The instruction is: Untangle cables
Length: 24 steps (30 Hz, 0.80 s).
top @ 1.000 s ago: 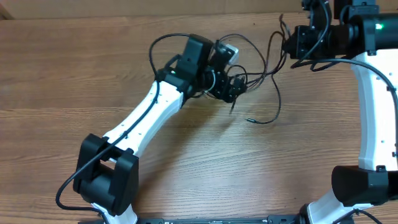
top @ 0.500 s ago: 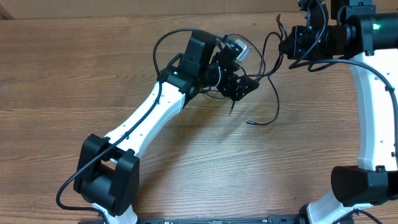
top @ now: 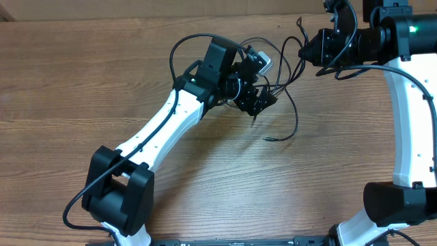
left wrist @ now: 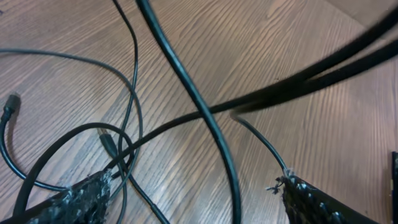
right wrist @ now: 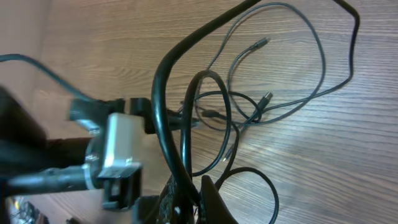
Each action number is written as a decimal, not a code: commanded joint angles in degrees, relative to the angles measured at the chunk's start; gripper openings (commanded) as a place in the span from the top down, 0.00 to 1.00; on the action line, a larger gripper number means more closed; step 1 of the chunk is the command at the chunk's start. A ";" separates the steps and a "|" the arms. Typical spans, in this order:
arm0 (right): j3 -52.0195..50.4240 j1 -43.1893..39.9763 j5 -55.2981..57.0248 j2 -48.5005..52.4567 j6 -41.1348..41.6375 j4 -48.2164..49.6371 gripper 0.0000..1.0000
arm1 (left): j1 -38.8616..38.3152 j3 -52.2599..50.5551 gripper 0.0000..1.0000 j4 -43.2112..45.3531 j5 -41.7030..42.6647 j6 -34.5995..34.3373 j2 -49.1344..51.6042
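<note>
Tangled cables (top: 295, 117): crossing between the spread fingers of the left gripper (top: 263, 102), strands running up-right to the right gripper (top: 305, 46), clamped on one.

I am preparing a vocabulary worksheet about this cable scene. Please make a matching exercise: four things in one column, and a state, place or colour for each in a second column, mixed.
1. left gripper
2. right gripper
3. loose plug end
4. light on the right arm

A. green
B. shut on one of the cables
C. hanging in the air, apart from both grippers
D. open, cables passing between its fingers

Pairs: 1-D, 2-B, 3-C, 4-A
</note>
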 commanded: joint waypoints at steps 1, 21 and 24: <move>-0.37 0.17 -3.02 -0.02 0.11 0.17 0.96 | 0.17 1.16 0.20 0.37 -1.14 1.81 3.61; -0.37 0.17 5.27 -0.02 -0.28 4.57 0.96 | 0.22 1.18 0.96 0.22 -0.92 0.81 4.13; -0.37 0.17 5.27 -0.02 -0.26 9.05 0.96 | 0.22 1.18 0.96 -0.66 -0.92 0.44 4.13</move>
